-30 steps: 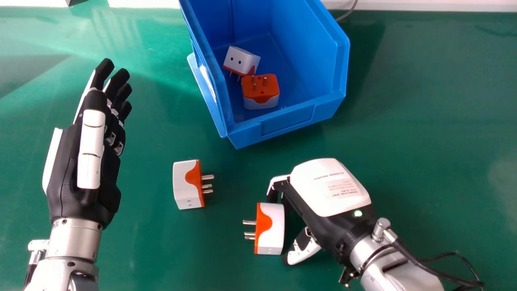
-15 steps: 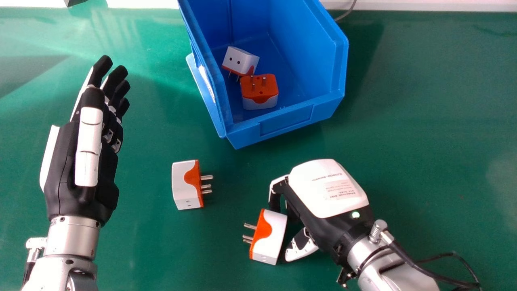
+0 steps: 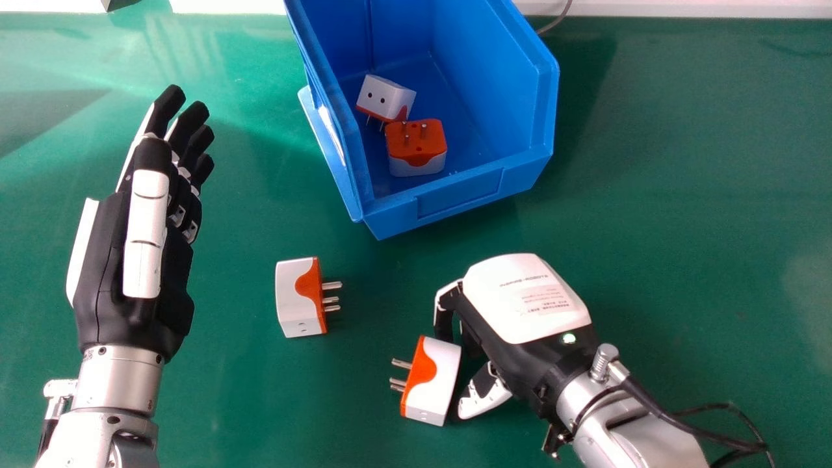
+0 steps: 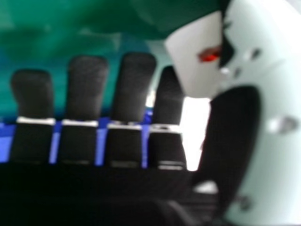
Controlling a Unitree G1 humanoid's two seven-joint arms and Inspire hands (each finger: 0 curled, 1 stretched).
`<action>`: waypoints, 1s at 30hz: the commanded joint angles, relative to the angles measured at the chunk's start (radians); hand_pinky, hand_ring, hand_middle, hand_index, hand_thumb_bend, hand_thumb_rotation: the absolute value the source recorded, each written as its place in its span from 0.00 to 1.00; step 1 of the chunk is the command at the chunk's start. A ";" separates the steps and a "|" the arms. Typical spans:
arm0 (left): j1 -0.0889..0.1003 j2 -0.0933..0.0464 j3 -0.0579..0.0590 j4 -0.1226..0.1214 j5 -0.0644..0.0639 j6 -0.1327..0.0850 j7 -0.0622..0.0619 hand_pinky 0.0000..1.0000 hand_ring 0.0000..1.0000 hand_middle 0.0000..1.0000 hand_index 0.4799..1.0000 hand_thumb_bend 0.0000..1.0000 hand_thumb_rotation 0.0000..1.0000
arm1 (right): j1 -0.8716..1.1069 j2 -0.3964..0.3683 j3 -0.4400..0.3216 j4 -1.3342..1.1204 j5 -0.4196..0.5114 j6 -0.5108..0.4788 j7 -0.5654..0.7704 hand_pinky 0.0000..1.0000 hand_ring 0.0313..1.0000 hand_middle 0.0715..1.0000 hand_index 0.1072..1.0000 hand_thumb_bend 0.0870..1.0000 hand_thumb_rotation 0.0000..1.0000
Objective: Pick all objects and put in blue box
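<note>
My left hand (image 3: pixel 143 240) is held at the left with straight fingers. Palm down, my right hand (image 3: pixel 528 302) is at the lower right, its fingers loosely bent and not closed round anything. A white-and-orange plug adapter (image 3: pixel 434 382) lies tilted just beyond its fingers and thumb, prongs pointing left. Another adapter (image 3: pixel 300 298) lies between the two hands, prongs to the right. The blue box (image 3: pixel 458 195) holds a white adapter (image 3: pixel 385 97) and an orange-topped one (image 3: pixel 417 146). In the right hand view, the right hand (image 4: pixel 134 89) has an adapter (image 4: pixel 195 54) just beyond fingertip and thumb tip.
The green table (image 3: pixel 682 214) spreads round the box and both hands. A thin grey cable (image 3: pixel 557 25) runs behind the box's right side. Black cables (image 3: pixel 689 426) trail along my right forearm.
The adapter by my right hand has turned and shifted slightly toward the near edge, and the gap between it and the fingers has changed. My left hand has moved only slightly.
</note>
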 commanded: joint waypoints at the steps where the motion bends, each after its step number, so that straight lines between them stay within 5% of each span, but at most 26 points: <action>1: 0.006 0.003 0.004 -0.032 0.000 -0.010 0.005 0.99 0.96 0.94 0.87 0.72 0.84 | -0.011 0.002 0.001 -0.020 -0.015 0.018 0.017 0.24 0.28 0.34 0.43 0.57 0.15; 12: 0.010 0.005 -0.002 -0.053 0.001 -0.001 0.009 1.00 0.96 0.94 0.87 0.71 0.86 | -0.024 -0.005 0.014 -0.038 -0.036 0.054 0.076 0.39 0.46 0.56 0.64 0.93 0.24; 17: 0.012 0.005 -0.004 -0.058 0.005 0.001 0.012 1.00 0.96 0.95 0.88 0.71 0.86 | -0.028 -0.008 0.017 -0.050 -0.045 0.062 0.108 0.48 0.55 0.63 0.71 0.98 0.26; 23: 0.011 0.004 -0.005 -0.061 -0.005 0.005 0.007 1.00 0.97 0.95 0.88 0.70 0.86 | -0.023 -0.012 0.017 -0.057 -0.047 0.051 0.100 0.55 0.62 0.68 0.73 1.00 0.27; 30: 0.013 0.001 -0.006 -0.070 -0.006 0.009 0.012 1.00 0.97 0.95 0.88 0.71 0.86 | -0.012 -0.008 0.013 -0.084 -0.029 0.057 0.124 0.54 0.62 0.68 0.73 1.00 0.28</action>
